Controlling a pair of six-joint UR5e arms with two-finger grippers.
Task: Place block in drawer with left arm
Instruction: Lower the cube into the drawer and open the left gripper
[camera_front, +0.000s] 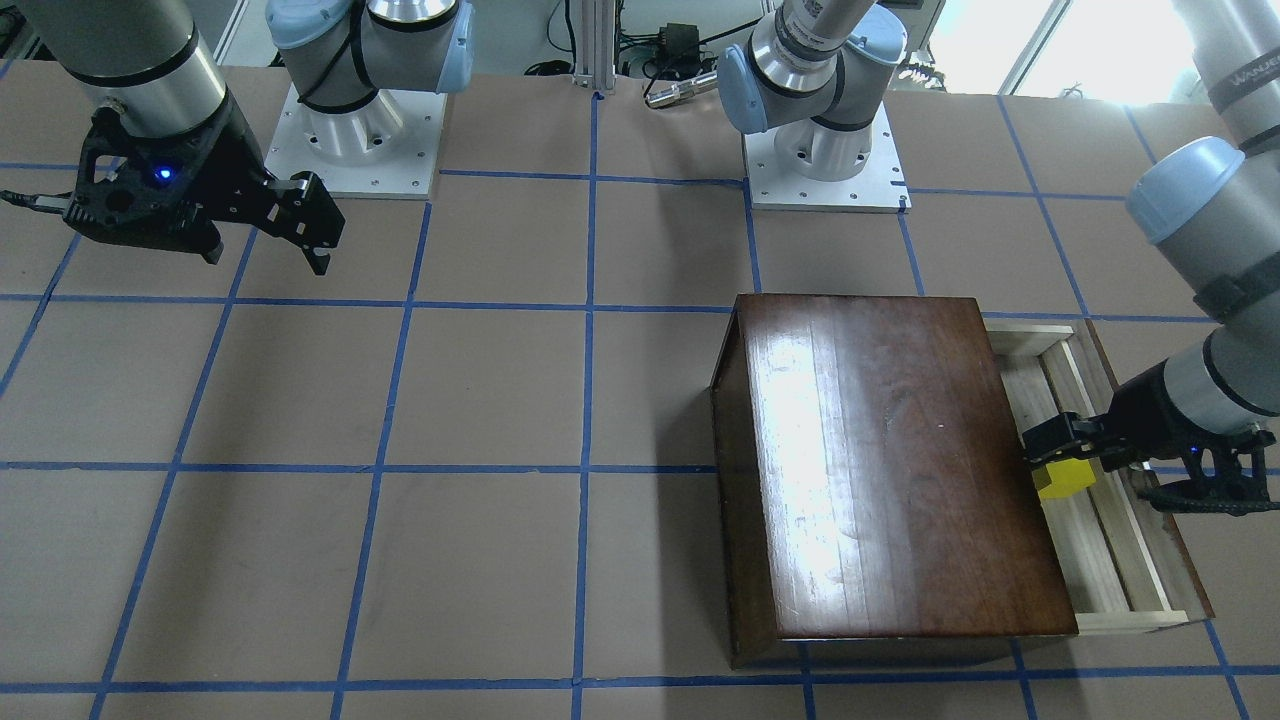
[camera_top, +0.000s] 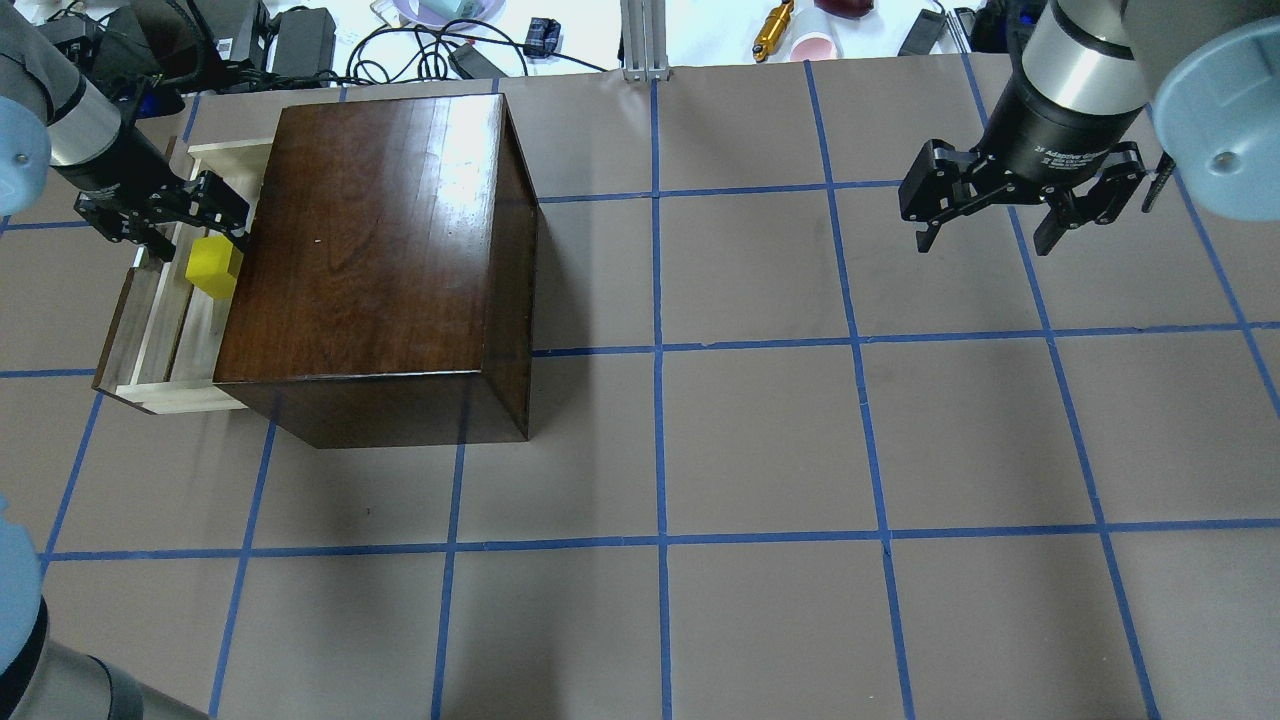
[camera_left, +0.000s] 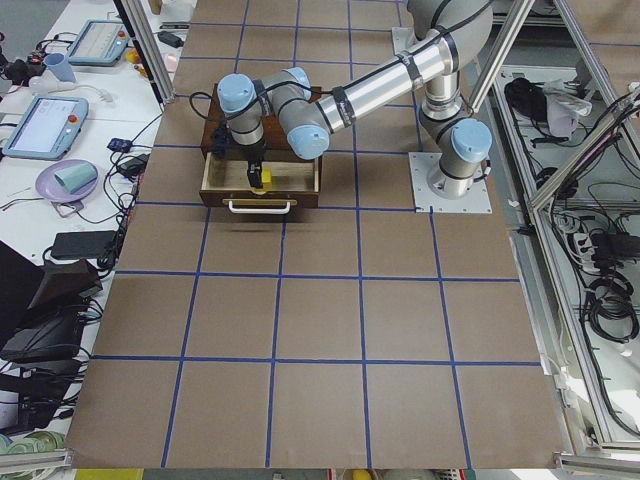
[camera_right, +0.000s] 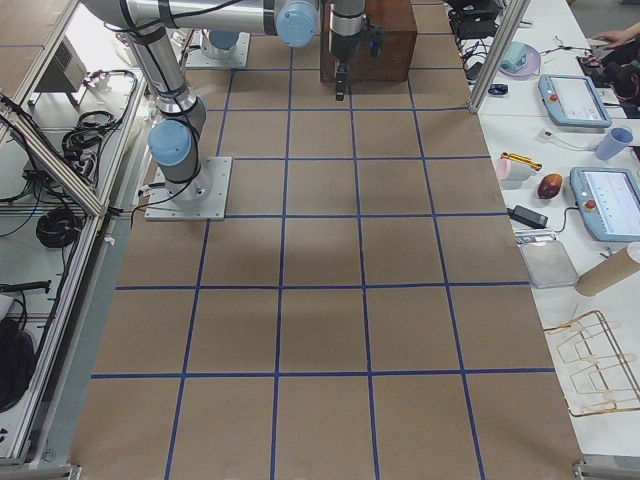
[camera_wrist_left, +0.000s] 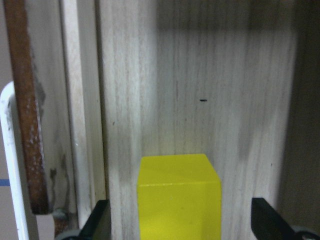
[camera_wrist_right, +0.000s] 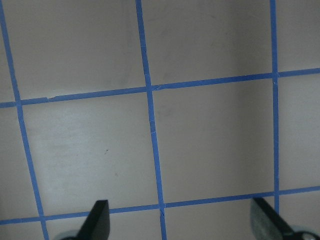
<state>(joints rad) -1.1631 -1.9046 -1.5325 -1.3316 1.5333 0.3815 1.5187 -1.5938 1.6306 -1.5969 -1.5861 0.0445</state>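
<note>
The dark-brown wooden box (camera_top: 380, 230) stands on the robot's left side with its pale wood drawer (camera_top: 160, 310) pulled out. The yellow block (camera_top: 213, 268) lies on the drawer floor close to the box. My left gripper (camera_top: 195, 235) hangs over the drawer and is open. In the left wrist view its fingers (camera_wrist_left: 100, 222) stand wide on either side of the block (camera_wrist_left: 179, 197) with a gap on each side. My right gripper (camera_top: 985, 240) is open and empty above the bare table far on the right.
The drawer's white handle (camera_left: 262, 206) faces the table's left end. Cables, chargers and a cup (camera_top: 815, 45) lie beyond the far table edge. The two arm bases (camera_front: 825, 165) stand at the robot's side. Blue tape lines grid the brown table (camera_top: 760, 440).
</note>
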